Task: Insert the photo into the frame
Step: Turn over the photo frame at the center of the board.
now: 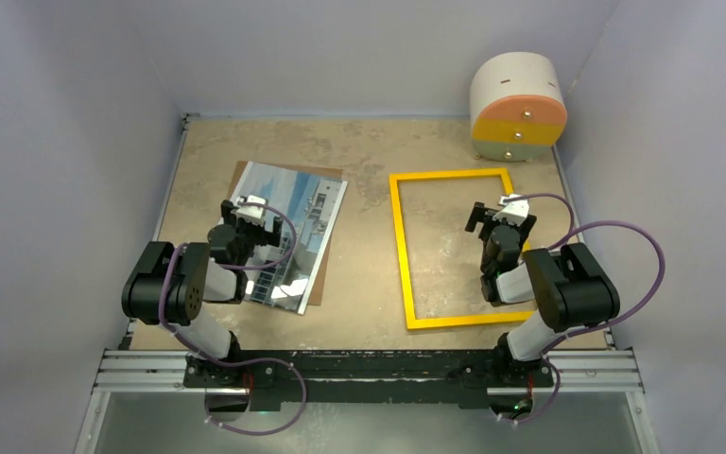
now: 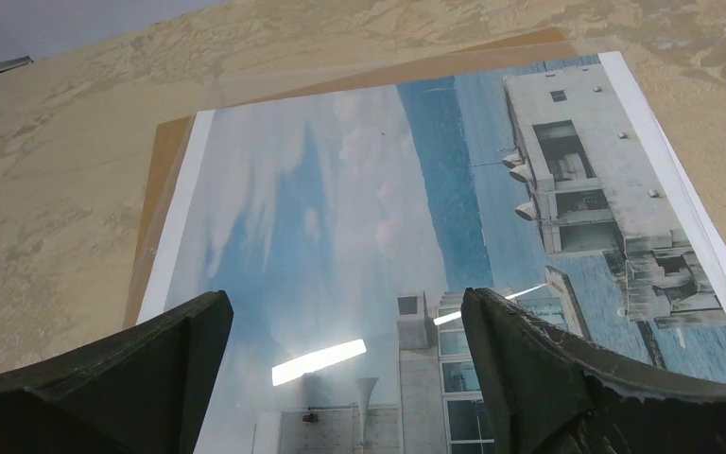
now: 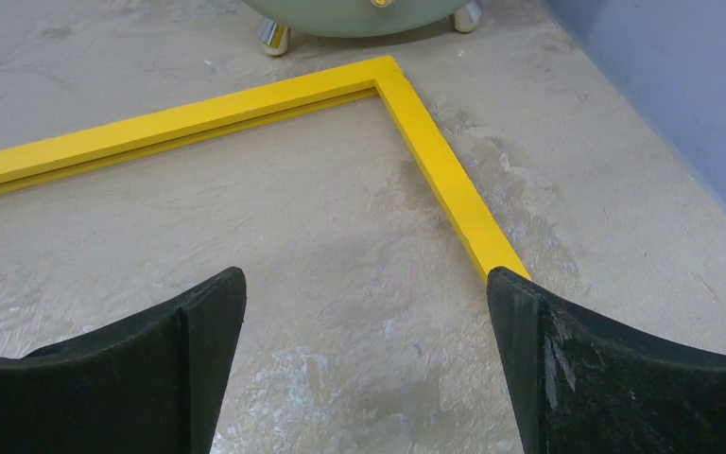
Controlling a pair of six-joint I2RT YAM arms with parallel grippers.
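The photo, a glossy print of a white building and blue sky, lies flat on a brown backing board at the left of the table. My left gripper hovers over its middle, open and empty. In the left wrist view the photo fills the space between and beyond the open fingers. The frame, yellow side up, lies flat at the right. My right gripper is open and empty above the frame's inner right part. In the right wrist view the frame's far right corner shows ahead.
A round drawer unit in white, pink and yellow stands at the back right, just behind the frame; its feet show in the right wrist view. Grey walls close in the table on three sides. Bare tabletop lies between photo and frame.
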